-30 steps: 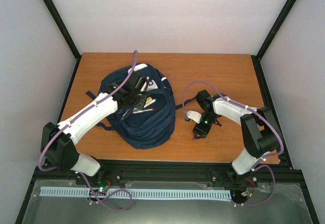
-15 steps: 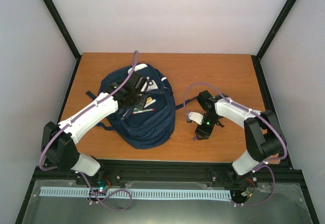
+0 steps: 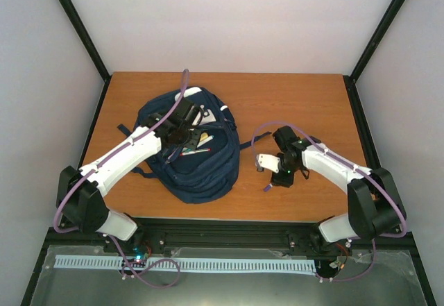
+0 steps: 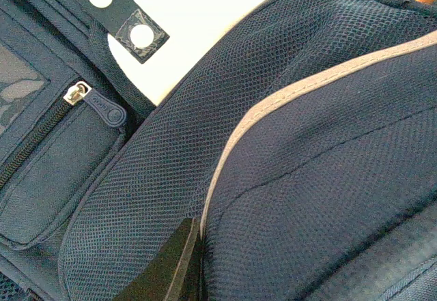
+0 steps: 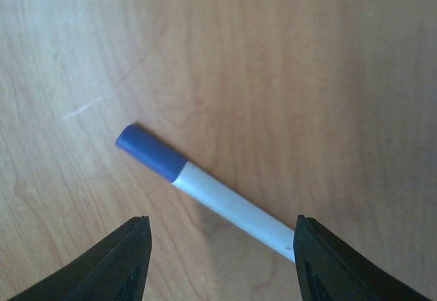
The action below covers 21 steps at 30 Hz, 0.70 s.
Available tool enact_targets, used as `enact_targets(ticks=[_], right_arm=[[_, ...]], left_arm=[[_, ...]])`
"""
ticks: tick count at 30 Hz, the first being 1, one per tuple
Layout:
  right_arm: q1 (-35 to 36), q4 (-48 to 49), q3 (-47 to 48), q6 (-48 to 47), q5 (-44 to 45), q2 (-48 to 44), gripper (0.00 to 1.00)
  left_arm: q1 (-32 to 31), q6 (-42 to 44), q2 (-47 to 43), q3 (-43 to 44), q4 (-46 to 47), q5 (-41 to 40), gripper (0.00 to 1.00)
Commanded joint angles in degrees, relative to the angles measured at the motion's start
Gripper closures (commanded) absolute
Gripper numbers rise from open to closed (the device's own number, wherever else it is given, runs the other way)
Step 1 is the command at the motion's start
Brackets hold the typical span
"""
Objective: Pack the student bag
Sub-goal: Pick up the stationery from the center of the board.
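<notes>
Your right fingers (image 5: 130, 260) stand wide, straddling a blue-capped white marker (image 5: 225, 205) that lies flat on the surface (image 3: 305, 105) toward the near edge, not yet gripped. Left fingers (image 4: 164, 270): pressed against the student bag (image 3: 201, 171), spread unreadable. Bag lies left of centre, open, pens (image 3: 196, 151) inside. Judged partly packed, marker outstanding. Since a second ago, the right elbow has swung toward the right edge and the left arm is unmoved.

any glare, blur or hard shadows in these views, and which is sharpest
Left wrist: sharpest; the student bag fills the frame, its mesh crisp, the white panel nearly washed out. Right wrist: the marker is fairly sharp with a soft shadow; the right fingers are dark and blurred at the bottom edge. Top external: even, diffuse light, no glare, small things soft.
</notes>
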Motion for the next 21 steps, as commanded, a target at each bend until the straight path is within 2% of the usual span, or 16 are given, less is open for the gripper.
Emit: enact_targets(ticks=[1,7,16,21], right_arm=[[1.53,3.54,-4.49,-6.58,2.95,-2.27,0.42],[2.05,4.8,-5.54,-6.12,4.46,0.6,0.52],[2.05,7.66,-5.04,-3.41,5.71,3.18,0.57],[2.03,8.32,-3.76,-0.33,7.43,5.8,0.71]], left_arm=[[0.07,-0.71,0.45,2.8,0.52,0.28,0.85],[0.07,-0.71,0.56,2.86,0.48,0.29,0.84],[0.07,-0.7,0.71,2.89,0.47,0.5,0.84],[0.07,-0.73,0.6,2.87,0.45,0.73,0.84]])
